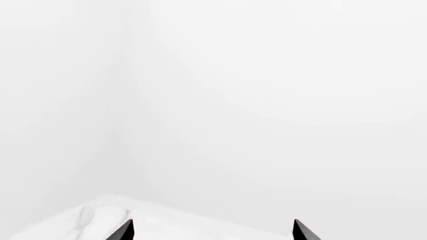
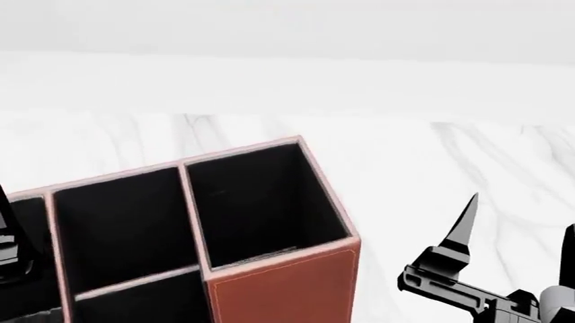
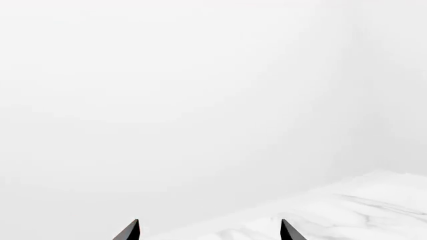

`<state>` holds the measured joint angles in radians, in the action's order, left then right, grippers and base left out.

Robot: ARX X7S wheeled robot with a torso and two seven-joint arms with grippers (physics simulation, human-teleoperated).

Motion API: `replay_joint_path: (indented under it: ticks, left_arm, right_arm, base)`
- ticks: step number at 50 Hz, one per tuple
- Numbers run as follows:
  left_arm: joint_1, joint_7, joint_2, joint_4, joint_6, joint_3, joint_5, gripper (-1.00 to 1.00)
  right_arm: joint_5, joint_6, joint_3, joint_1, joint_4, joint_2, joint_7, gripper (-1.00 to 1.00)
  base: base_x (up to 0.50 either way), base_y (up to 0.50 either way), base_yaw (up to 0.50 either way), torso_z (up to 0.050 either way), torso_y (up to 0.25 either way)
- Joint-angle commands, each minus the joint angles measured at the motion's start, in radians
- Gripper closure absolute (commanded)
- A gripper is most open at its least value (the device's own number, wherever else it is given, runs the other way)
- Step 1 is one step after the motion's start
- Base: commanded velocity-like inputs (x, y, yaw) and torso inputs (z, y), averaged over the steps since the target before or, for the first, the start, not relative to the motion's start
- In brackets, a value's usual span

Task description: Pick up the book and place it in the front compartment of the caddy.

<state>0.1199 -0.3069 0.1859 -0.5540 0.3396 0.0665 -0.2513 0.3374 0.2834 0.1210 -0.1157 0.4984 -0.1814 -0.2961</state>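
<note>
The caddy [image 2: 280,291] is reddish-brown with a pinkish rim and black lining, at the lower left of the head view. It shows a tall end pocket [image 2: 260,202]. Beside that is a squarish pocket [image 2: 121,225], bounded by a short cross divider [image 2: 134,282]. I cannot tell which pocket is the front compartment. The book is out of view. My right gripper [image 2: 516,232] is to the right of the caddy, above the table, open and empty. It also shows in the right wrist view [image 3: 208,229]. My left gripper [image 1: 212,229] is open and empty. Only a dark part of it shows in the head view at the caddy's left end.
The white marble table [image 2: 431,161] stretches behind and to the right of the caddy, up to a plain white wall. Both wrist views show only wall and a table corner [image 1: 107,210].
</note>
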Motion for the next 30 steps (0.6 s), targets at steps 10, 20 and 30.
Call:
replay_joint_path:
  ticks: [10, 20, 30]
  left_arm:
    - [-0.003, -0.013, 0.012, -0.002, -0.004, -0.008, -0.007, -1.0]
    - [-0.019, -0.005, 0.011, 0.0, -0.035, -0.007, -0.027, -1.0]
    - [-0.017, -0.011, 0.012, 0.004, -0.055, 0.002, -0.038, -1.0]
  right_arm:
    - [-0.007, -0.045, -0.02, 0.015, 0.001, -0.018, 0.009, -1.0]
    - [-0.006, -0.053, -0.024, 0.016, -0.004, -0.022, 0.005, -1.0]
    - [0.0, -0.055, -0.031, 0.018, -0.002, -0.029, 0.005, -1.0]
  base:
    - [0.0, 0.0, 0.5, 0.0, 0.0]
    - [0.0, 0.0, 0.5, 0.0, 0.0]
    - [0.0, 0.0, 0.5, 0.0, 0.0]
